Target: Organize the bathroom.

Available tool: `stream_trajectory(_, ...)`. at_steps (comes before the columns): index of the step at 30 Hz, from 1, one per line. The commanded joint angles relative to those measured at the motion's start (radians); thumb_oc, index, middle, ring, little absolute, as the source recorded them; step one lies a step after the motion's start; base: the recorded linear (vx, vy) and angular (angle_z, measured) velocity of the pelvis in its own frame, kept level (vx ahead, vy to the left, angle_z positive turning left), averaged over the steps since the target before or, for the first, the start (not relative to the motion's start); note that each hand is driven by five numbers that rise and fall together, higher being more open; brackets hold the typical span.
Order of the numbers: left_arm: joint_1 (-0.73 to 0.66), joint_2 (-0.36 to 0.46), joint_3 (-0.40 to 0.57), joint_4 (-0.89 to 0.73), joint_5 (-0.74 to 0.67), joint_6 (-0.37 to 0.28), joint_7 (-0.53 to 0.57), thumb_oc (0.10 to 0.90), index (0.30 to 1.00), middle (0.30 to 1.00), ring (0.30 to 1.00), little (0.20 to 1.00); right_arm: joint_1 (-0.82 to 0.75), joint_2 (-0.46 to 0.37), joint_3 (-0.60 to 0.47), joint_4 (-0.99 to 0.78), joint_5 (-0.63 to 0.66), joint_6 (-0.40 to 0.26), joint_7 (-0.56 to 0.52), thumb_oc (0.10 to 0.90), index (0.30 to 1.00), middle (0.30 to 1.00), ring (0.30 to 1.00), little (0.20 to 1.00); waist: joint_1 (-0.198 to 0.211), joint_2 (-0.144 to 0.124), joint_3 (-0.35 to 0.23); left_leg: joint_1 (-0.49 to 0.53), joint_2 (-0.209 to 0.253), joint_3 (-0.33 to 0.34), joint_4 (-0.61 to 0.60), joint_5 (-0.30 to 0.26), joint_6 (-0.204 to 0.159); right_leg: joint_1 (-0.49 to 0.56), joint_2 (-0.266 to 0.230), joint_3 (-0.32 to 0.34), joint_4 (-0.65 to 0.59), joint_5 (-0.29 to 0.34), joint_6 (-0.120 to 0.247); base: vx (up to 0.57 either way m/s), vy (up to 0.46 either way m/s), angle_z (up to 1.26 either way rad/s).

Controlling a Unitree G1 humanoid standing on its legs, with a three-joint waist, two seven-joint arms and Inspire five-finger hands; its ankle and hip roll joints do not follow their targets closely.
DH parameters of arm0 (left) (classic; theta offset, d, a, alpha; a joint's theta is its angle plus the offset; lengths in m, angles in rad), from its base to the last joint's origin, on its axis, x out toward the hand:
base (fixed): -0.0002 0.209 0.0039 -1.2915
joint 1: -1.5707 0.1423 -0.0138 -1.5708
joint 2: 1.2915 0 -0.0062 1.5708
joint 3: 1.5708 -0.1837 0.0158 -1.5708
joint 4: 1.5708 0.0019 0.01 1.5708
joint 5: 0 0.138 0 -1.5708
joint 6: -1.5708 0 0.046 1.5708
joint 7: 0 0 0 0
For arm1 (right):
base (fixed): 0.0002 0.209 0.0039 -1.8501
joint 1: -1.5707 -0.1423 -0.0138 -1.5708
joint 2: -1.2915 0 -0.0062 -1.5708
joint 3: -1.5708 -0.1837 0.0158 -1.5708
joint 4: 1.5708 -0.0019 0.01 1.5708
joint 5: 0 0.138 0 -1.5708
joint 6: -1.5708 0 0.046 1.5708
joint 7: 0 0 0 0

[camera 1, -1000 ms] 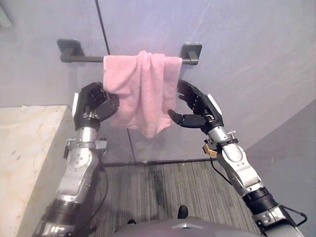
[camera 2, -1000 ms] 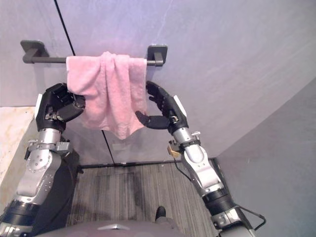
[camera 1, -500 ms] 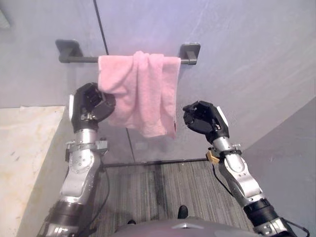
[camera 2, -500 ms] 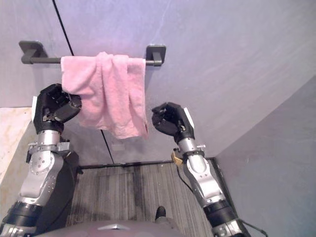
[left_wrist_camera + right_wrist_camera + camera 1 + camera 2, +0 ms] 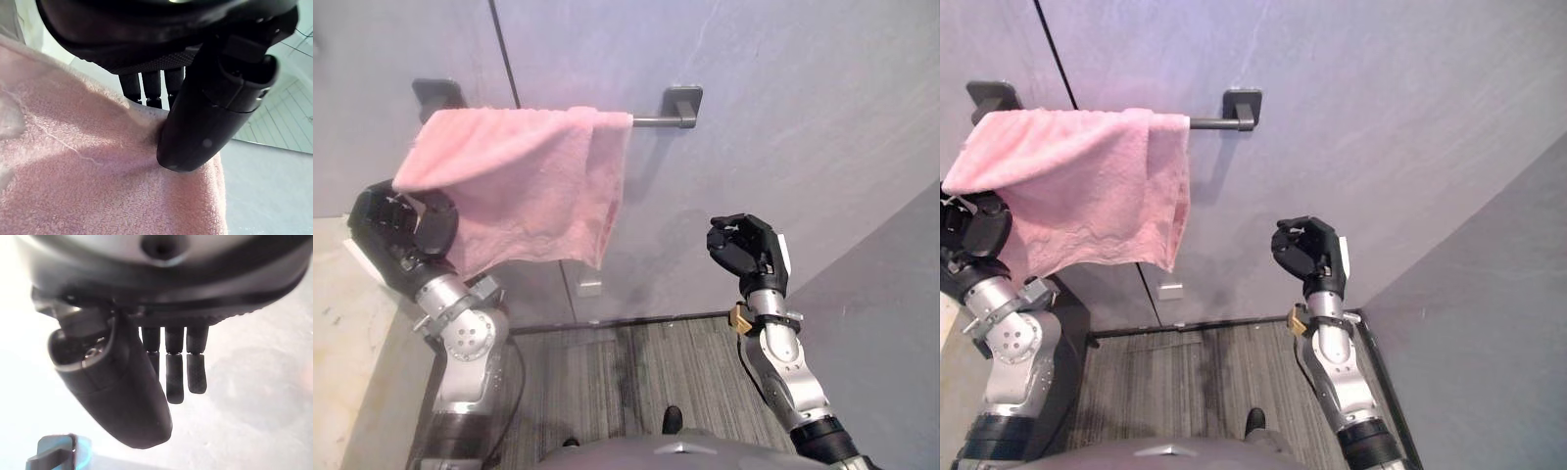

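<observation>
Grey wall panels rise ahead of us, and a dark towel bar (image 5: 646, 121) is fixed across them above a strip of striped floor (image 5: 636, 372). We see the pink towel (image 5: 524, 186) draped over the bar's left stretch, its long axis running along the bar, while the right end of the bar near its bracket (image 5: 682, 104) lies bare. Our left hand (image 5: 396, 227) sits under the towel's outer lower corner; in the left wrist view its thumb (image 5: 215, 103) presses into the cloth and the fingers curl behind, so we judge it is pinching that corner and drawing it out to the left. Our right hand (image 5: 744, 245) hangs clenched on nothing, well apart to the right and below the bar. So the left hand is the nearer, and any further spreading runs sideways along the bar
</observation>
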Motion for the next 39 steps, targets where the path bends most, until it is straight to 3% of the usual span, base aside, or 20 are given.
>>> stream_trajectory(1,-0.069,0.034,0.052,-0.008,0.031,-0.066,-0.028,0.400,0.300,0.300,0.300,0.300,-0.096,-0.002,-0.087,-0.064,-0.017,-0.160,-0.005,0.400,0.300,0.300,0.300,0.300,0.008,0.029,-0.022,0.010,-0.047,0.010,0.003,-0.053,0.035,0.097,-0.019,-0.037,0.032,-0.151,0.102,0.00,0.000,0.00)
stream_trajectory(3,-0.072,0.039,0.043,-0.004,0.006,-0.058,-0.064,0.400,0.300,0.300,0.300,0.300,-0.098,-0.002,-0.084,-0.064,-0.014,-0.162,0.004,0.400,0.300,0.300,0.300,0.300,0.009,0.030,-0.022,0.009,-0.047,0.009,0.003,-0.053,0.036,0.095,-0.020,-0.037,0.033,-0.150,0.103,0.00,0.000,0.00)
stream_trajectory(4,-0.079,0.045,0.033,0.002,-0.010,-0.049,-0.093,0.400,0.300,0.300,0.300,0.300,-0.102,-0.005,-0.079,-0.060,-0.011,-0.159,0.030,0.449,0.373,0.373,0.373,0.373,0.009,0.031,-0.021,0.009,-0.048,0.008,0.003,-0.053,0.037,0.094,-0.020,-0.037,0.035,-0.150,0.104,0.00,0.000,0.00)
stream_trajectory(5,-0.082,0.048,0.028,0.006,-0.017,-0.042,-0.109,0.409,0.314,0.314,0.314,0.314,-0.105,-0.008,-0.075,-0.059,-0.003,-0.157,0.052,0.543,0.514,0.514,0.514,0.514,0.009,0.032,-0.021,0.008,-0.049,0.006,0.003,-0.053,0.038,0.093,-0.020,-0.036,0.035,-0.150,0.104,0.00,0.000,0.00)
stream_trajectory(6,-0.088,0.051,0.019,0.009,-0.021,-0.036,-0.123,0.430,0.345,0.345,0.345,0.345,-0.111,-0.012,-0.064,-0.063,-0.005,-0.140,0.090,0.800,0.900,0.900,0.900,0.900,0.011,0.032,-0.022,0.007,-0.050,0.005,0.003,-0.052,0.038,0.092,-0.020,-0.036,0.036,-0.149,0.105,0.00,0.000,0.00)
stream_trajectory(7,-0.089,0.051,0.020,0.009,-0.022,-0.036,-0.123,0.430,0.345,0.345,0.345,0.345,-0.112,-0.012,-0.065,-0.063,-0.004,-0.139,0.091,0.800,0.900,0.900,0.900,0.900,0.011,0.032,-0.022,0.007,-0.050,0.005,0.003,-0.052,0.038,0.092,-0.020,-0.036,0.036,-0.149,0.105,0.00,0.000,0.00)
stream_trajectory(8,-0.094,0.057,0.009,0.011,-0.040,-0.024,-0.153,0.477,0.415,0.415,0.415,0.415,-0.126,-0.025,-0.045,-0.063,-0.024,-0.118,0.153,0.800,0.900,0.900,0.900,0.900,0.015,0.033,-0.023,0.007,-0.050,0.003,0.003,-0.051,0.037,0.091,-0.021,-0.037,0.037,-0.149,0.105,0.00,0.000,0.00)
stream_trajectory(11,-0.097,0.060,0.006,0.012,-0.047,-0.018,-0.165,0.502,0.453,0.453,0.453,0.453,-0.135,-0.041,-0.035,-0.066,-0.026,-0.109,0.194,0.800,0.900,0.900,0.900,0.900,0.018,0.032,-0.023,0.006,-0.050,0.002,0.003,-0.051,0.037,0.091,-0.022,-0.038,0.036,-0.149,0.106,0.00,0.000,0.00)
stream_trajectory(12,-0.107,0.064,-0.008,0.013,-0.052,0.000,-0.194,0.519,0.479,0.479,0.479,0.479,-0.163,-0.084,-0.014,-0.083,-0.021,-0.079,0.260,0.800,0.900,0.900,0.900,0.900,0.028,0.026,-0.025,0.004,-0.049,0.000,0.003,-0.050,0.035,0.091,-0.023,-0.043,0.037,-0.149,0.107,0.00,0.000,0.00)
stream_trajectory(16,-0.132,0.068,-0.035,0.030,-0.055,0.015,-0.219,0.551,0.526,0.526,0.526,0.526,-0.239,-0.125,0.002,-0.090,0.010,-0.071,0.280,0.800,0.900,0.900,0.900,0.900,0.044,0.020,-0.027,0.002,-0.048,-0.006,0.003,-0.049,0.032,0.093,-0.022,-0.049,0.036,-0.146,0.107,0.03,-0.027,0.05)
stream_trajectory(31,-0.181,0.076,-0.074,0.060,-0.068,0.057,-0.294,0.588,0.582,0.582,0.582,0.582,-0.437,-0.134,0.039,-0.086,0.040,0.059,0.310,0.800,0.900,0.900,0.900,0.900,0.081,0.014,-0.033,0.002,-0.047,-0.010,0.003,-0.051,0.030,0.094,-0.026,-0.067,0.051,-0.156,0.106,0.02,-0.011,0.07)
stream_trajectory(33,-0.181,0.076,-0.077,0.059,-0.071,0.059,-0.297,0.588,0.582,0.582,0.582,0.582,-0.445,-0.133,0.041,-0.086,0.045,0.072,0.307,0.690,0.735,0.735,0.735,0.735,0.083,0.014,-0.033,0.002,-0.047,-0.012,0.003,-0.052,0.031,0.094,-0.026,-0.068,0.052,-0.157,0.105,0.02,-0.005,0.08)
stream_trajectory(34,-0.181,0.076,-0.079,0.060,-0.072,0.059,-0.300,0.590,0.585,0.585,0.585,0.585,-0.449,-0.129,0.042,-0.081,0.043,0.068,0.297,0.400,0.300,0.300,0.300,0.300,0.085,0.013,-0.033,0.002,-0.047,-0.011,0.003,-0.052,0.031,0.094,-0.026,-0.068,0.052,-0.157,0.104,0.01,-0.004,0.05)
stream_trajectory(39,-0.174,0.074,-0.085,0.064,-0.067,0.053,-0.299,0.591,0.587,0.587,0.587,0.587,-0.437,-0.119,0.041,-0.061,0.030,0.060,0.277,0.400,0.300,0.300,0.300,0.300,0.086,0.013,-0.032,0.003,-0.047,-0.009,0.003,-0.052,0.033,0.093,-0.027,-0.068,0.055,-0.158,0.104,0.00,0.000,0.01)
